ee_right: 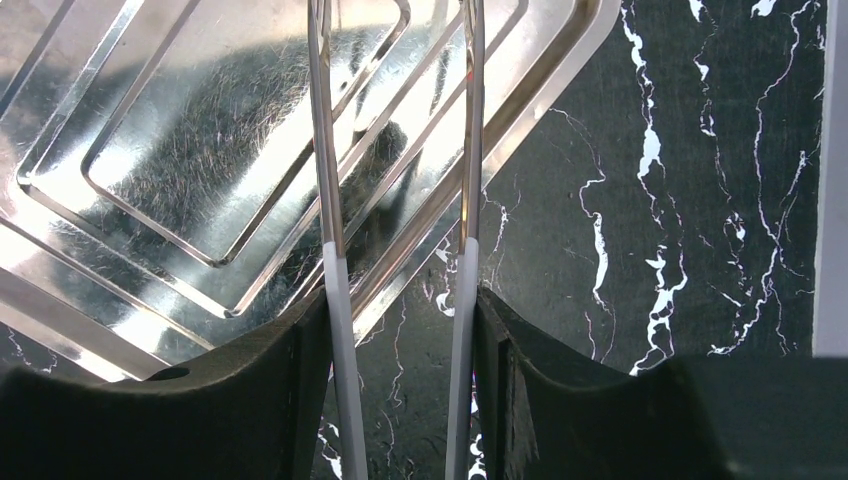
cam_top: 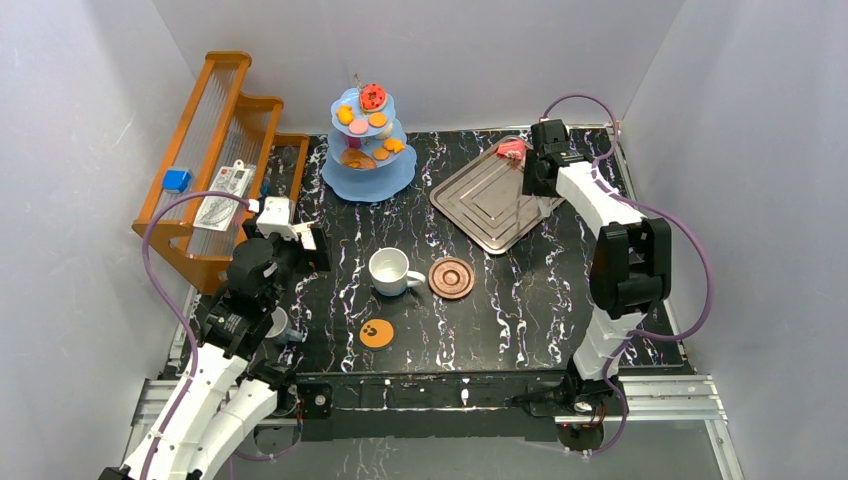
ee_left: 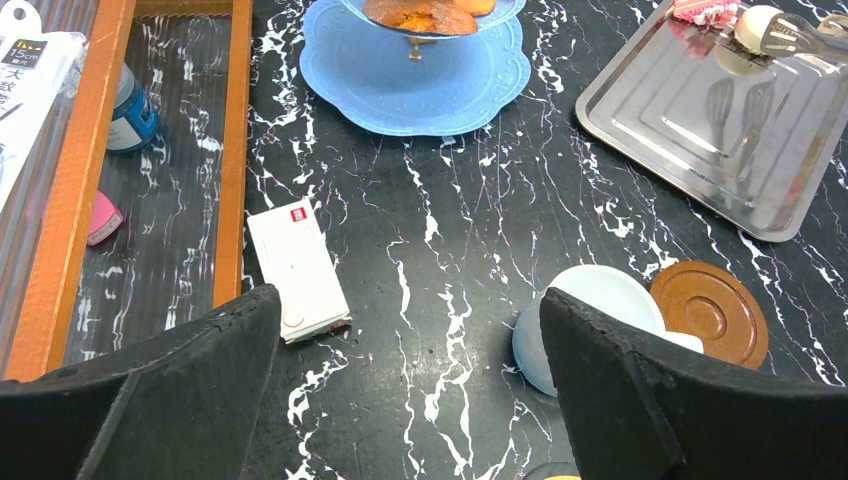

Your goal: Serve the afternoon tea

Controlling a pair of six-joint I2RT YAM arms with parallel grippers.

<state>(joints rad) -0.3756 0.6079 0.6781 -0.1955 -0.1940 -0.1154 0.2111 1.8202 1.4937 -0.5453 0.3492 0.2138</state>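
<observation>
Top view, stand: we see the light-blue three-tier stand (cam_top: 368, 172) at upper centre on the black marbled table (cam_top: 540, 300). Red, orange and pink pastries (cam_top: 372, 97) sit on its tiers.
Top view, tray: the silver tray (cam_top: 490, 205) lies right of the stand, with a pink pastry (cam_top: 511, 150) at its far corner.
Top view, cups: the white mug (cam_top: 388, 270) stands mid-frame. The brown saucer (cam_top: 451, 278) is just right of it, and the mug is not on it. The orange paw-print coaster (cam_top: 376, 333) lies bare below them. The grey cup (cam_top: 280, 325) shows at lower left, half hidden by the left arm (cam_top: 230, 335).
Top view, arms: the left gripper (cam_top: 305, 243) hangs left of the mug, near the orange rack (cam_top: 215, 150). The right gripper (cam_top: 530, 178) is over the tray's right corner.
Left wrist, hand: it is released, with its fingers (ee_left: 180, 390) spread wide and nothing between them.
Left wrist, scene: a white box (ee_left: 297, 268) lies left of centre. The mug and saucer are at lower right and the stand's bottom tier at top centre. At upper right, tongs (ee_left: 795, 35) meet a white round pastry (ee_left: 752, 28) on the tray beside the pink one. We cannot tell whether it is pinched.
Right wrist, hand: it is grasping the tongs, with a finger (ee_right: 250, 400) pressed against each arm from outside.
Right wrist, scene: the tongs' arms run up over the tray, and their tips are out of frame.
</observation>
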